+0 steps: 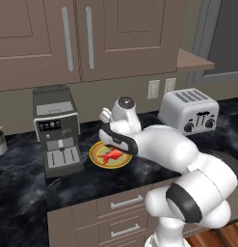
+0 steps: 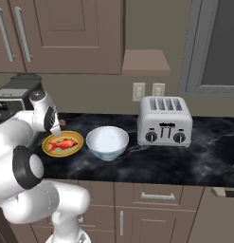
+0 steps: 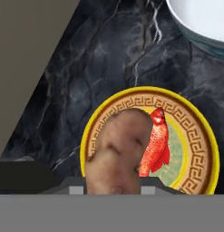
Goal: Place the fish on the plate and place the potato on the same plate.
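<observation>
The brownish-tan potato (image 3: 117, 152) sits between the jaws of my gripper (image 3: 112, 189), which is shut on it. The potato hangs just above the back-left part of the yellow plate (image 3: 195, 121) with its patterned orange-brown rim. The red-orange fish (image 3: 157, 144) lies flat on the plate's middle, partly covered by the potato in the hand view. From the base, the plate (image 1: 95, 155) with the fish (image 1: 112, 155) shows under my arm, and the fish (image 2: 64, 144) lies on the plate (image 2: 76, 138) below my gripper (image 2: 58, 127).
A pale blue-white bowl (image 2: 107, 141) stands right of the plate, and a silver toaster (image 2: 165, 121) further right. A coffee machine (image 1: 57, 130) stands close to the plate's left. Wall cabinets hang above; the counter's front edge runs below the plate.
</observation>
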Tool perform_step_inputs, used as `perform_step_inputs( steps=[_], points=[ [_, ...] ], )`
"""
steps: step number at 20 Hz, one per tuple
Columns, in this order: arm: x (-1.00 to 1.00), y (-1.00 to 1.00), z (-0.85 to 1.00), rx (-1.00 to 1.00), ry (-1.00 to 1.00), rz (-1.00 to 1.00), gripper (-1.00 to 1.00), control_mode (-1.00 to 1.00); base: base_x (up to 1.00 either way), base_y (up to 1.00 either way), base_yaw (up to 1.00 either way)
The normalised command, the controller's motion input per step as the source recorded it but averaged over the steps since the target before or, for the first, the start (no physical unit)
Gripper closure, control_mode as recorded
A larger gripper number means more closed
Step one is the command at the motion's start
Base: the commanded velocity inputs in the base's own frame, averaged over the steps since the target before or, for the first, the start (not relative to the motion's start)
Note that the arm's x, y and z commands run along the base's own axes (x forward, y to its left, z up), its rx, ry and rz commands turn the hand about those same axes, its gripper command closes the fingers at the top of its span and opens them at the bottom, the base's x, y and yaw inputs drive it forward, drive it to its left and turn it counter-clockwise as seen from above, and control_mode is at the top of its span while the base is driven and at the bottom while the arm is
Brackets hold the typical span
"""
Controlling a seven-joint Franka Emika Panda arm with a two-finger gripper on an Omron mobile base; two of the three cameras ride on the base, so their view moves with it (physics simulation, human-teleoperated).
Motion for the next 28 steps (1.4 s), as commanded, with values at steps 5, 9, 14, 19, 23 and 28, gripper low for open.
perform_step_inputs(
  steps=[5,9,14,19,23,28],
  points=[
    [0.22,0.17,-0.23,0.0,0.0,0.0,1.0,-1.0,0.0,0.0,0.0],
    [0.16,0.0,-0.27,0.0,0.01,0.0,1.0,-1.0,0.0,0.0,0.0],
    [0.08,0.0,-0.24,0.0,0.0,0.0,1.0,-1.0,0.0,0.0,0.0],
    [0.02,0.0,-0.24,0.0,0.0,0.0,1.0,-1.0,0.0,0.0,0.0],
    [0.0,0.0,-0.23,0.0,0.0,0.0,1.0,-1.0,0.0,0.0,0.0],
    [0.0,0.0,-0.1,0.0,0.0,0.0,1.0,-1.0,0.0,0.0,0.0]
  ],
)
